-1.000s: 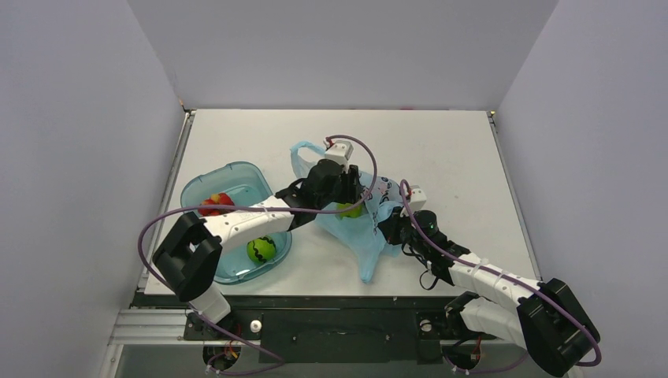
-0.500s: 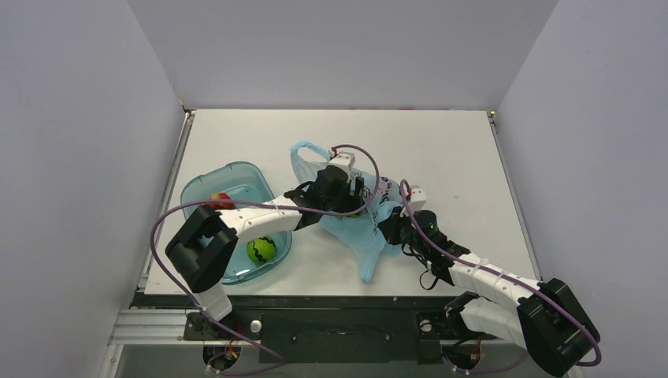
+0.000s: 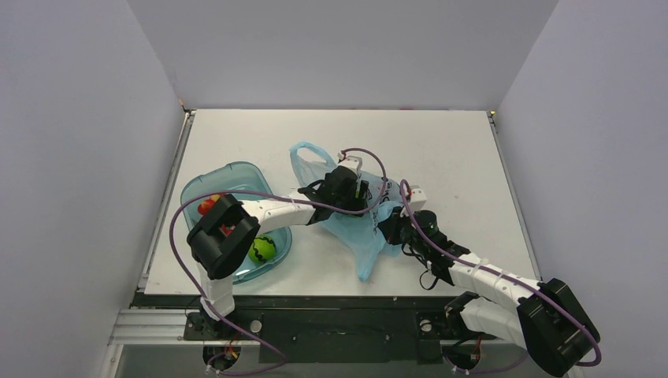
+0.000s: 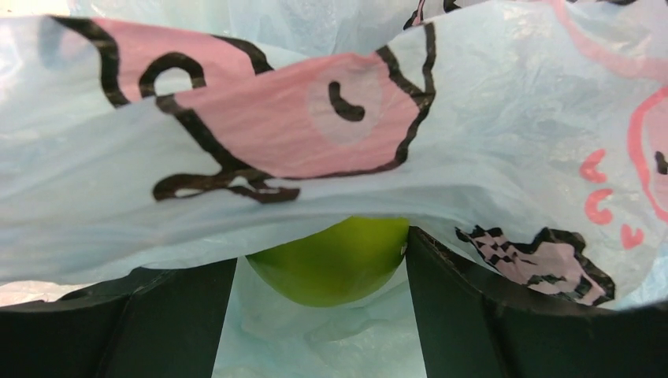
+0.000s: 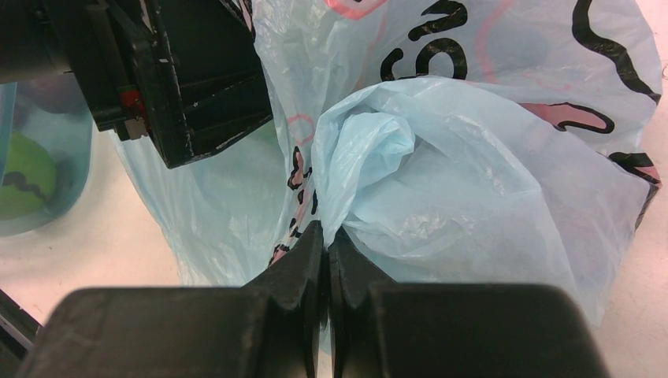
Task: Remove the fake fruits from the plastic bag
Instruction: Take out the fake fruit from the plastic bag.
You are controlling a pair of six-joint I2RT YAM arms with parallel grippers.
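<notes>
The light-blue plastic bag (image 3: 370, 236) with pink and black prints lies mid-table. My left gripper (image 3: 364, 197) reaches into its mouth. In the left wrist view it is open (image 4: 321, 252), with a finger on each side of the plain green apple (image 4: 335, 264), which is half covered by a fold of the bag (image 4: 315, 118). My right gripper (image 3: 391, 228) is shut on a bunched fold of the bag (image 5: 473, 181), its tips pinched together (image 5: 325, 236). The striped green ball (image 3: 261, 250) and the red berry cluster (image 3: 206, 206) lie in the tray. The grapes and the plum are hidden.
The rigid teal tray (image 3: 236, 169) stands at the left, partly under the left arm. It also shows at the left edge of the right wrist view (image 5: 71, 142), holding the striped ball (image 5: 24, 177). Grey walls enclose the white table (image 3: 441, 150).
My left gripper has moved lower into the bag, and the apple is no longer visible from above. The right gripper and its hold on the bag have not moved.
</notes>
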